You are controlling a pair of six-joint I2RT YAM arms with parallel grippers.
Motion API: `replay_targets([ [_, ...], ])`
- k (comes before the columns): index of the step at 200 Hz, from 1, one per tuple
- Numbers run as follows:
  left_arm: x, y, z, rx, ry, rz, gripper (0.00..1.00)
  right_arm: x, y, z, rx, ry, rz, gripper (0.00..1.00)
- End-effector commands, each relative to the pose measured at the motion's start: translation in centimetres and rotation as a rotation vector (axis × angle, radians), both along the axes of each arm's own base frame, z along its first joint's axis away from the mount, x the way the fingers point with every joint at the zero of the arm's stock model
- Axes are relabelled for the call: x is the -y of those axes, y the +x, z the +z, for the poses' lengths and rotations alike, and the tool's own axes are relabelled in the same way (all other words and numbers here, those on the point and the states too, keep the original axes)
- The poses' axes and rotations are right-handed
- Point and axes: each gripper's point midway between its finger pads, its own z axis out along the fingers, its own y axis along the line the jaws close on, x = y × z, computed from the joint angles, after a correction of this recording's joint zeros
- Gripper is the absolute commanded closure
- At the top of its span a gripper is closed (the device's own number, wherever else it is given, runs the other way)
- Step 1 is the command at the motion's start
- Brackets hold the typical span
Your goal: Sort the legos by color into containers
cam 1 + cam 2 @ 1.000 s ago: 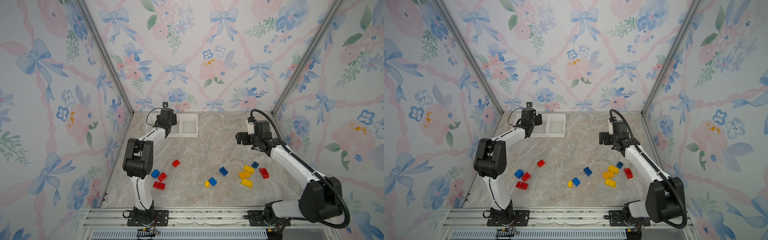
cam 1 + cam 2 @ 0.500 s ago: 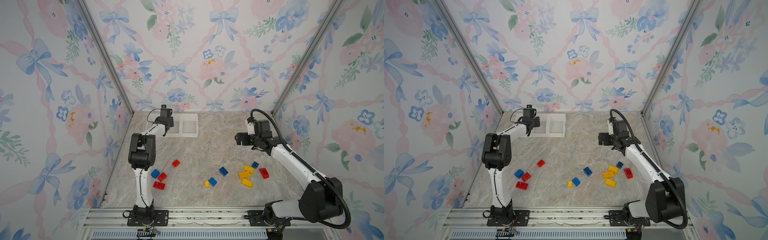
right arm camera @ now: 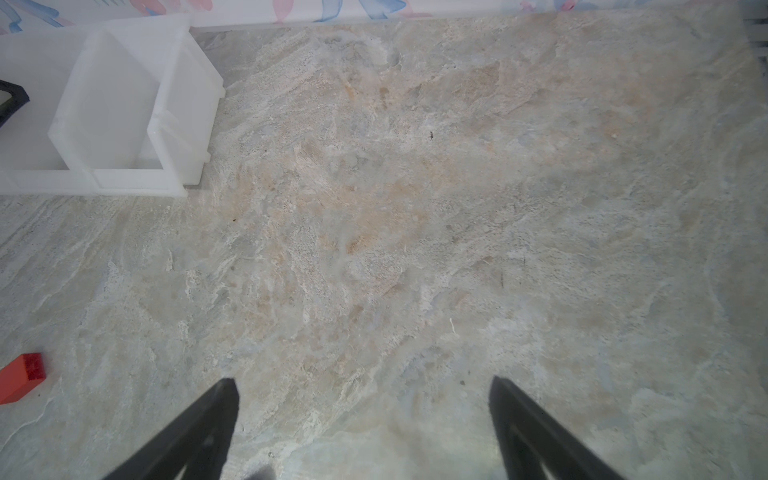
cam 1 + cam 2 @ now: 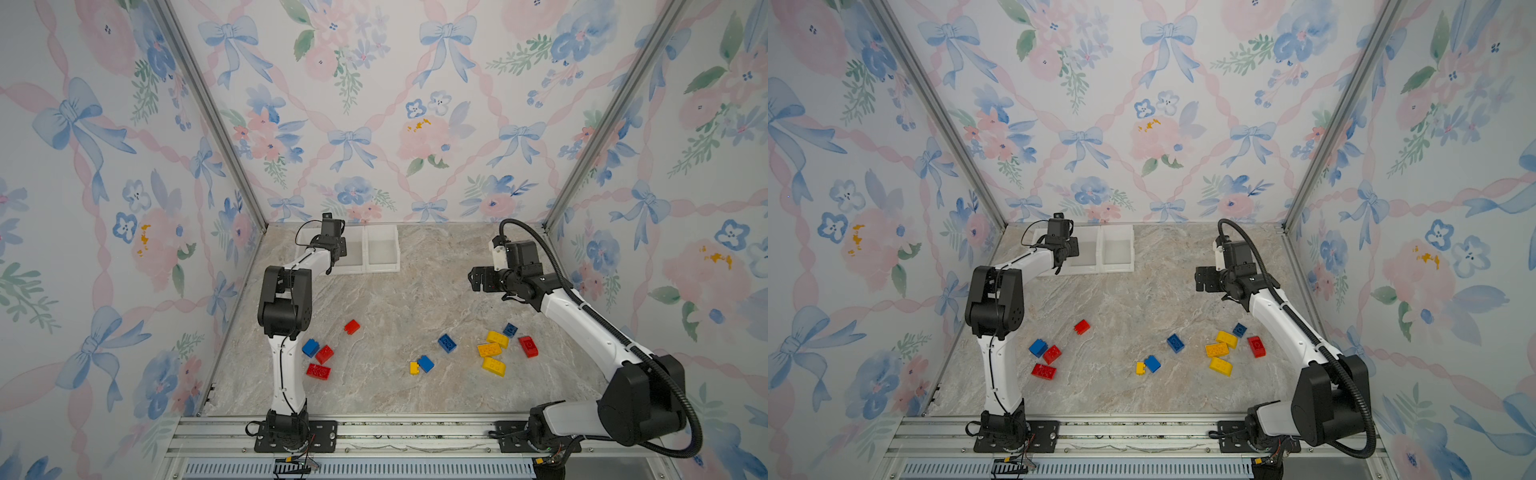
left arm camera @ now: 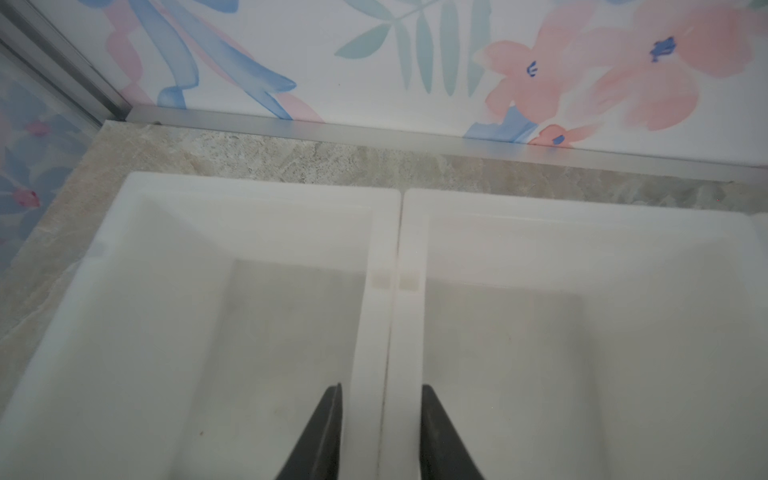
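Observation:
The containers (image 4: pixel 382 270) are white open bins in a row at the back left; those in view hold nothing. My left gripper (image 5: pixel 380 395) is shut on the doubled wall (image 5: pixel 388 332) between the two left bins, one finger (image 5: pixel 328 424) inside each bin. In both top views it hangs over the bins (image 4: pixel 1068 249). The legos lie loose on the near table: red (image 4: pixel 351 327), blue (image 4: pixel 310 347) and yellow (image 4: pixel 493 367) ones among several. My right gripper (image 3: pixel 361 386) is open and empty above bare table, at mid right (image 4: pixel 473 280).
A red brick (image 3: pixel 20 376) shows at the edge of the right wrist view, the bins (image 3: pixel 174 124) farther off. Floral walls close in the back and both sides. A metal rail (image 4: pixel 374 432) runs along the front edge.
My left gripper has come down over the bins and closed on the wall between two of them. The right arm and the bricks have not moved.

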Motion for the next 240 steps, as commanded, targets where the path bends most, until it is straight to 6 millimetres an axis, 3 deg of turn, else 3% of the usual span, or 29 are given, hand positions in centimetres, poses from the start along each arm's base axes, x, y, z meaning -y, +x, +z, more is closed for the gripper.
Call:
replay_targets([
  [1, 0.3, -1.3, -1.8, -0.053, -0.015, -0.006, 0.75, -0.4, -0.2, 1.0, 0.008, 0.008, -0.002, 0.03],
  [39, 1.6, -2.5, -1.7, -0.061, -0.025, -0.026, 0.85, -0.5, -0.4, 1.1, 0.01, 0.006, -0.001, 0.03],
  [114, 5.5, -6.7, -2.0, -0.106, -0.043, -0.042, 0.92, -0.5, -1.4, 1.0, 0.012, 0.009, -0.004, 0.03],
  [183, 10.8, -11.9, -3.0, -0.146, -0.07, -0.074, 0.94, -0.3, -2.5, 0.5, 0.004, 0.004, -0.004, 0.03],
  [240, 16.6, -15.3, -3.4, -0.172, -0.084, -0.154, 0.96, -0.2, -3.0, 0.2, -0.001, 0.01, -0.008, 0.03],
])
